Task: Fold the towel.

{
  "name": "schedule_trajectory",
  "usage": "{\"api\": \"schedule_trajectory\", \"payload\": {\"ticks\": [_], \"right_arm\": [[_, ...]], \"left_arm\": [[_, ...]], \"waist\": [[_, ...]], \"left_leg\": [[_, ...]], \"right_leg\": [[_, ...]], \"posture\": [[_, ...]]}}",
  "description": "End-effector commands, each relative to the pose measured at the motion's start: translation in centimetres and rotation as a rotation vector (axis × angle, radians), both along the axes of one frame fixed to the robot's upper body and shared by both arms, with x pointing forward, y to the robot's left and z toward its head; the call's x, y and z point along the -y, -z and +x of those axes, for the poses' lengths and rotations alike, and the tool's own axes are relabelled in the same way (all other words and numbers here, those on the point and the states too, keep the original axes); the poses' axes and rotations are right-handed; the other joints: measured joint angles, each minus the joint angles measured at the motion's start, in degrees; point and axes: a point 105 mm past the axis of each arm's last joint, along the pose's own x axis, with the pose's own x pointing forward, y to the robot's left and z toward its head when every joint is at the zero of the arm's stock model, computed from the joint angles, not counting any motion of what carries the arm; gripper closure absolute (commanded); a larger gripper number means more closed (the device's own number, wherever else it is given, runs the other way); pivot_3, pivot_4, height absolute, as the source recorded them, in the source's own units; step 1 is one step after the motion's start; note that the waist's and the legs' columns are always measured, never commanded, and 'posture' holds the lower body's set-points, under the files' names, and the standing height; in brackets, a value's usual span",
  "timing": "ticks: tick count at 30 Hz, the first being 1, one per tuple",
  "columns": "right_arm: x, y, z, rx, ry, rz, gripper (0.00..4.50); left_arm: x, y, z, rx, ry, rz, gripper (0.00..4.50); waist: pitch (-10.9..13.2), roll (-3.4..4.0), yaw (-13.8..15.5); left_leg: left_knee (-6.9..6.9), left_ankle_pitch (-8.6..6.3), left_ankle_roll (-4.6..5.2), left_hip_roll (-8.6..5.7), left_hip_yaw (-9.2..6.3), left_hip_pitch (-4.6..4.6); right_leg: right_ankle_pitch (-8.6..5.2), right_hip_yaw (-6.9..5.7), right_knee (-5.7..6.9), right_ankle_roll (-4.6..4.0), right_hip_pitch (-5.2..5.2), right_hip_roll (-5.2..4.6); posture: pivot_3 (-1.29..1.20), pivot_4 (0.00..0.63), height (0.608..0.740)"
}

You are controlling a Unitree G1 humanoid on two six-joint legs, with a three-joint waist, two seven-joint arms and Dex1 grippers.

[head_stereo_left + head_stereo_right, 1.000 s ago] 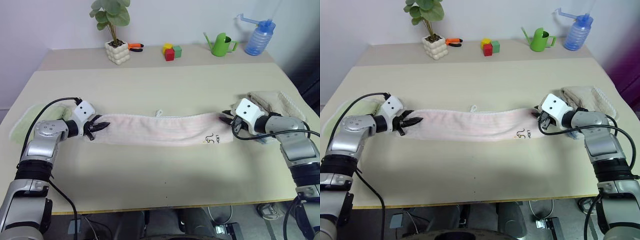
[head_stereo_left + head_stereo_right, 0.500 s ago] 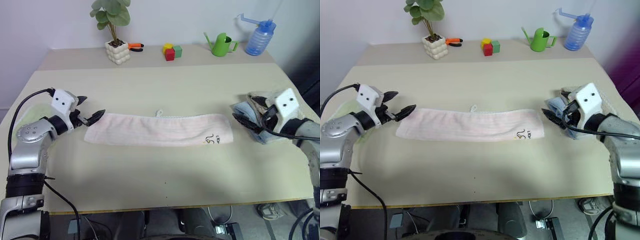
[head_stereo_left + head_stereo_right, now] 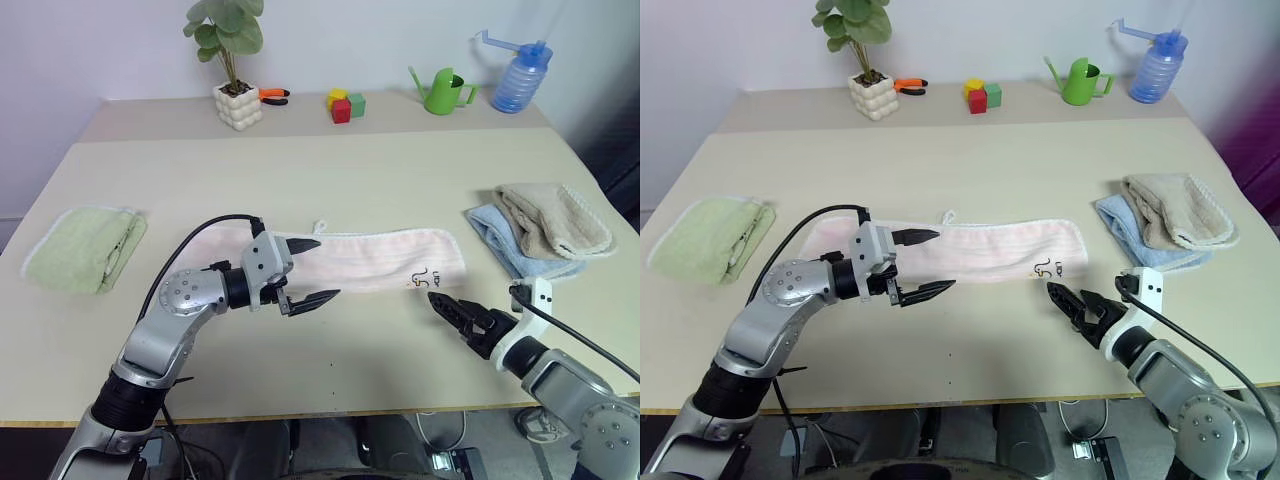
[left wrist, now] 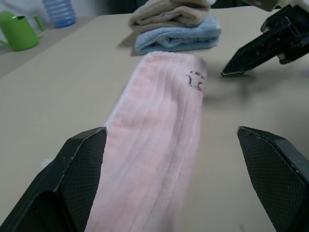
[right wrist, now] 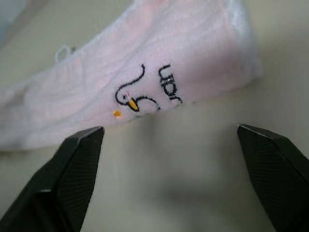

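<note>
towel (image 3: 360, 258) lies as long strip mid table; left gripper (image 3: 305, 271) and right gripper (image 3: 452, 312) jaws spread, empty. pinch both short-end corners evenly before folding.

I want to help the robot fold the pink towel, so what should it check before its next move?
1. Towel lies flat in a long strip: ok.
2. Left end effector open, over the towel's left part: ok.
3. Right end effector open, empty, just in front of the printed corner: ok.
4. Either end effector touching the towel: no.
5. Green towel and beige and blue towels lie apart from the pink one: ok.
</note>
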Motion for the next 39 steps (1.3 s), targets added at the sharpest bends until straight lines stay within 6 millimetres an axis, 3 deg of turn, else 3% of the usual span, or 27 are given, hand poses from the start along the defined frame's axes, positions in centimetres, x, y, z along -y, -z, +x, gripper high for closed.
{"api": "schedule_trajectory", "payload": {"ticks": [1, 6, 8, 10, 16, 21, 25, 28, 34, 39], "right_arm": [[1.0, 0.2, 1.3, -0.021, 0.127, 0.042, 0.04], [2.1, 0.9, 3.6, -0.059, 0.235, 0.112, 0.04], [2.1, 0.7, 4.2, -0.057, 0.246, 0.133, 0.55], [2.1, 0.5, 4.7, -0.052, 0.253, 0.143, 1.30], [2.5, -0.5, 5.1, -0.025, 0.258, 0.141, 4.33], [4.3, -2.4, 5.1, 0.030, 0.281, 0.083, 4.43], [7.8, -5.1, 4.8, 0.096, 0.287, -0.095, 4.43], [7.6, -7.4, 5.2, 0.157, 0.195, -0.241, 4.43], [1.1, -9.3, 5.6, 0.280, -0.208, -0.575, 4.43], [-5.4, -7.0, 5.2, 0.333, -0.536, -0.742, 4.43]], "left_arm": [[0.4, -0.4, -0.5, 0.018, 0.030, -0.009, 0.07], [-0.1, 0.1, -0.5, 0.011, 0.016, -0.002, 0.07], [-0.3, 0.3, -0.4, 0.014, 0.006, 0.001, 0.07], [-0.6, 0.4, -0.3, 0.016, -0.011, 0.000, 0.07], [-0.9, 1.1, -0.7, 0.009, -0.031, 0.002, 0.07], [-0.9, 1.5, -0.8, 0.003, -0.037, 0.003, 0.07], [-1.0, 1.6, -0.1, 0.012, -0.057, 0.009, 0.07], [-1.0, 1.5, 0.5, 0.023, -0.066, 0.009, 0.07], [-0.8, 1.4, 0.9, 0.035, -0.060, 0.009, 0.07], [-0.5, 1.1, 1.0, 0.042, -0.065, 0.001, 0.07]], "waist": [[0.00, -0.01, -0.19], [-0.03, -0.05, -0.14], [-0.05, -0.08, 0.02], [-0.05, -0.09, -0.01], [-0.04, -0.06, -0.19], [-0.01, -0.01, 0.06], [0.00, 0.01, 0.06], [0.01, 0.02, 0.03], [0.01, 0.03, -0.29], [0.05, -0.05, 0.00]], "left_leg": [[0.00, 0.00, 0.00, 0.01, 0.01, 0.00], [0.01, 0.00, 0.00, 0.01, 0.00, 0.08], [0.01, 0.00, 0.00, 0.01, -0.01, 0.08], [0.02, 0.00, 0.00, 0.00, -0.02, 0.08], [-0.01, -0.01, 0.02, 0.07, -0.02, 0.07], [0.00, -0.01, 0.03, 0.05, -0.02, 0.03], [-0.01, -0.01, 0.03, 0.04, -0.02, 0.02], [0.00, -0.01, 0.04, 0.06, 0.01, 0.02], [-0.02, -0.04, 0.09, 0.19, 0.00, 0.05], [-0.01, -0.04, 0.09, 0.19, -0.02, 0.02]], "right_leg": [[0.00, 0.00, 0.00, 0.00, 0.00, 0.01], [0.00, 0.00, -0.03, 0.00, 0.10, 0.05], [0.00, 0.00, -0.05, 0.00, 0.13, 0.05], [0.00, 0.00, -0.07, 0.00, 0.16, 0.05], [0.00, 0.02, -0.07, 0.00, 0.11, 0.13], [0.00, 0.02, -0.09, 0.00, 0.12, 0.11], [-0.01, 0.02, -0.11, 0.00, 0.12, 0.11], [-0.01, 0.02, -0.13, 0.01, 0.12, 0.14], [-0.03, 0.05, -0.13, -0.02, 0.10, 0.31], [-0.03, 0.04, -0.17, -0.02, 0.09, 0.28]], "posture": [[0.00, 0.150, 0.730], [0.00, 0.150, 0.730], [0.00, 0.150, 0.730], [0.00, 0.150, 0.730], [0.00, 0.150, 0.730], [0.00, 0.150, 0.730], [0.00, 0.150, 0.730], [0.00, 0.150, 0.730], [0.00, 0.150, 0.730], [0.00, 0.150, 0.730]]}}
